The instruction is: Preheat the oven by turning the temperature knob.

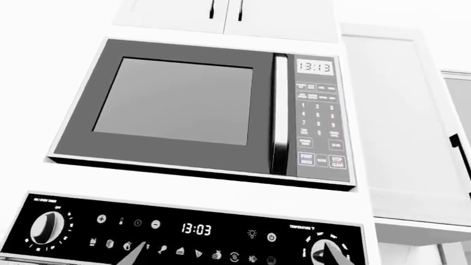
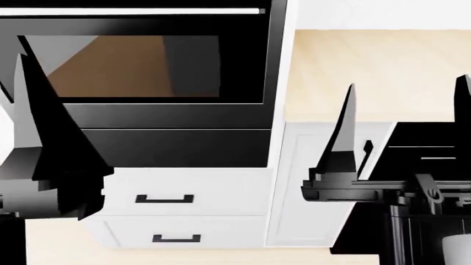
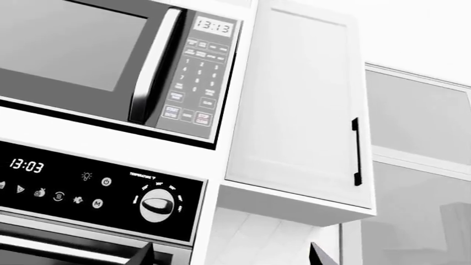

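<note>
The oven shows in the head view as a dark glass window [image 2: 132, 66] with a brown reflection, a silver bar handle [image 2: 132, 11] and a black panel [image 2: 176, 146] beneath. Its control panel [image 1: 195, 229] carries the temperature knob [image 1: 318, 251] at the right end, which also shows in the right wrist view [image 3: 156, 205]. My left gripper [image 1: 235, 259] is open wide below the panel. One of its fingertips [image 1: 340, 255] overlaps the knob; contact cannot be told. My right gripper [image 3: 231, 256] is open and empty, to the right of and below the knob.
A microwave [image 1: 184, 102] sits above the oven panel. A second knob [image 1: 46, 227] is at the panel's left end. A white cabinet door [image 3: 301, 110] with a black handle is to the right. White drawers [image 2: 163, 199], a wooden counter [image 2: 375, 72] and a flat black appliance front [image 2: 434, 149] lie below.
</note>
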Robot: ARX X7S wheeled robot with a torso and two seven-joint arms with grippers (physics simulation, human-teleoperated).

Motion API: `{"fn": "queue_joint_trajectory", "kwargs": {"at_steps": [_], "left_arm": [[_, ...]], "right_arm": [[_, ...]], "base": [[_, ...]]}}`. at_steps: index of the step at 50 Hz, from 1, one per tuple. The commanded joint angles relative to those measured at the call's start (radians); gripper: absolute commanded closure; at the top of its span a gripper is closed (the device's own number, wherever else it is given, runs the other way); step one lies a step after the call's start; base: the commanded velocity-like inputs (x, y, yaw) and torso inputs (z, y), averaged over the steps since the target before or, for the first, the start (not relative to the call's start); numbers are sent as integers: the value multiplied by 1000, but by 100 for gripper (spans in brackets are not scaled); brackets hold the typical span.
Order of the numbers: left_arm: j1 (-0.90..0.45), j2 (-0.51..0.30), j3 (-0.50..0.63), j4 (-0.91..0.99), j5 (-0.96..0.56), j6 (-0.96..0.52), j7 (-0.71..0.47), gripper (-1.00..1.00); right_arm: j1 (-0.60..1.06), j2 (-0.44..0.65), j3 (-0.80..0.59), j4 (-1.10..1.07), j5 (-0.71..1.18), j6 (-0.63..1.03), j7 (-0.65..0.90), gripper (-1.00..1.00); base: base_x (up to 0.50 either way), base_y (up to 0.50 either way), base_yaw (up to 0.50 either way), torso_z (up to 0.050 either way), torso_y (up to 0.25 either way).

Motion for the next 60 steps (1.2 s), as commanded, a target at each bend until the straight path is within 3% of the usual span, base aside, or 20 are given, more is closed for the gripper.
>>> {"fn": "queue_joint_trajectory", "kwargs": {"at_steps": [1, 11, 38, 45, 46, 48, 51, 53, 54, 60], "left_arm": [[-43, -11, 52, 1, 2, 17, -24, -100], [-52, -18, 65, 1, 8, 25, -25, -100], [-74, -20, 97, 1, 21, 33, -25, -100], [-69, -17, 90, 1, 17, 28, -25, -100], [-72, -19, 93, 1, 16, 32, -25, -100], [-74, -22, 94, 1, 15, 37, -25, -100], [-38, -15, 55, 1, 4, 31, -25, -100], [51, -3, -51, 1, -15, -2, -25, -100], [63, 0, -62, 1, -9, -5, -25, -100], [49, -2, -38, 1, 0, 9, -25, -100]], "right_arm": [[-4, 0, -4, -1, -1, -8, -2, -100], [-20, 0, -4, -1, -12, -49, -4, -100], [-23, 0, -9, -1, -16, -55, -4, -100], [-17, 0, 2, -1, 35, -26, 12, -100], [-3, 0, 23, -1, 139, 36, 55, -100], [24, 0, 19, -1, 96, 67, 69, -100], [23, 0, 35, -1, 106, 60, 66, -100], [25, 0, 45, -1, 110, 64, 71, -100], [-5, 0, 73, -1, 201, 5, 136, -100], [10, 0, 70, -1, 192, 52, 88, -100]], "base": [[0, -133, 0, 0, 0], [0, -38, 0, 0, 0], [0, 452, 0, 0, 0], [0, 0, 0, 0, 0], [0, 0, 0, 0, 0], [0, 0, 0, 0, 0], [0, -22, 0, 0, 0], [0, -23, 0, 0, 0], [0, -16, 0, 0, 0], [0, 0, 0, 0, 0]]}}
